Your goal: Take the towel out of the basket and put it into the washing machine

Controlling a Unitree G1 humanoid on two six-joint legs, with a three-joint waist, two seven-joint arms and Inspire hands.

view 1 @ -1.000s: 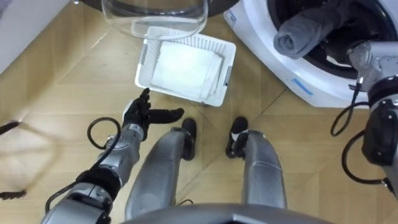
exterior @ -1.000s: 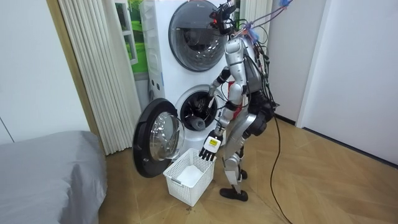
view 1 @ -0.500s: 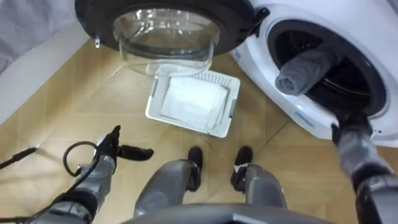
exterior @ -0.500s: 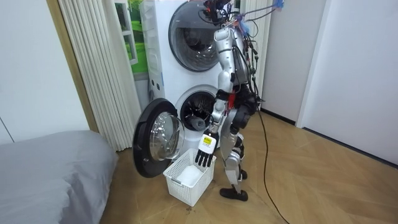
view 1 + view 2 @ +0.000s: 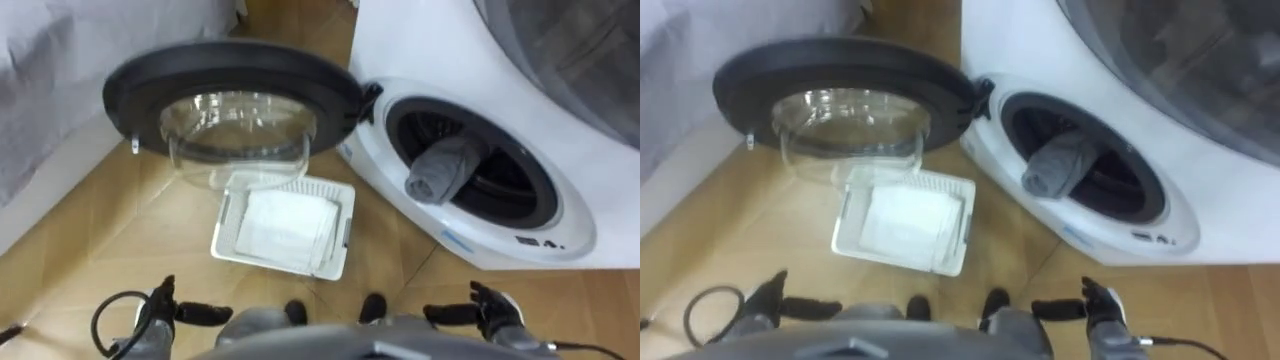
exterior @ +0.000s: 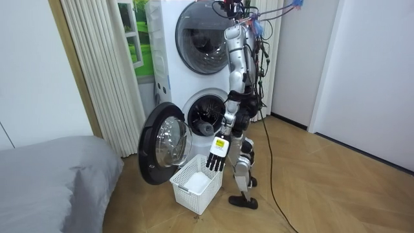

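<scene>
A rolled grey towel (image 5: 443, 172) lies in the mouth of the washing machine's drum (image 5: 500, 185), with its end hanging over the lip. A folded white towel (image 5: 287, 227) rests in the white basket (image 5: 346, 228) on the floor in front of my feet. My left hand (image 5: 163, 304) hangs low at the bottom left, fingers straight and empty. At the bottom right, my right hand (image 5: 492, 305) is also open and holds nothing. In the room view I stand upright before the machine (image 6: 169, 97), with my left hand (image 6: 217, 155) above the basket (image 6: 194, 184).
The round glass door (image 5: 235, 95) stands swung open to the left, above the basket. A second machine (image 6: 207, 32) is stacked on top. A bed with a grey cover (image 6: 52, 181) and a curtain (image 6: 97, 71) lie further left. Wooden floor spreads to the room view's right.
I have straightened up from a bend, so the view has lifted. My right arm has left the drum opening and my right hand has dropped to my side. The grey towel stays in the drum mouth.
</scene>
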